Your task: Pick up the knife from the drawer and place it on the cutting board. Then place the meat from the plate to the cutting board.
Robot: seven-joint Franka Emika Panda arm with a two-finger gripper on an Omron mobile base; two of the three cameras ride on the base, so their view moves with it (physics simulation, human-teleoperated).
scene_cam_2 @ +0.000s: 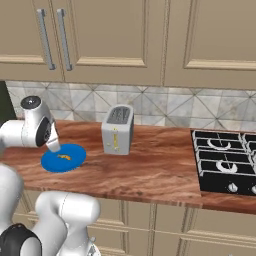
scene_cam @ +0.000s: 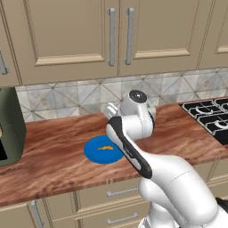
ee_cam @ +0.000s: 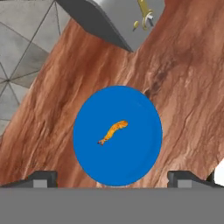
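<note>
Two base cameras looked forward and down over the counter (scene_cam: 53,156) from behind the arm, left and right, both sharing the plate (scene_cam: 95,153). The hand camera looked closely down onto that plate (ee_cam: 135,153).

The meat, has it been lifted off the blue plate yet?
No, in the hand view the meat lies near the middle of the plate, and the gripper hangs open above it.

In the left view the arm (scene_cam: 133,133) hides the toaster (scene_cam: 110,109); the stove (scene_cam: 209,116) is cut off.
</note>
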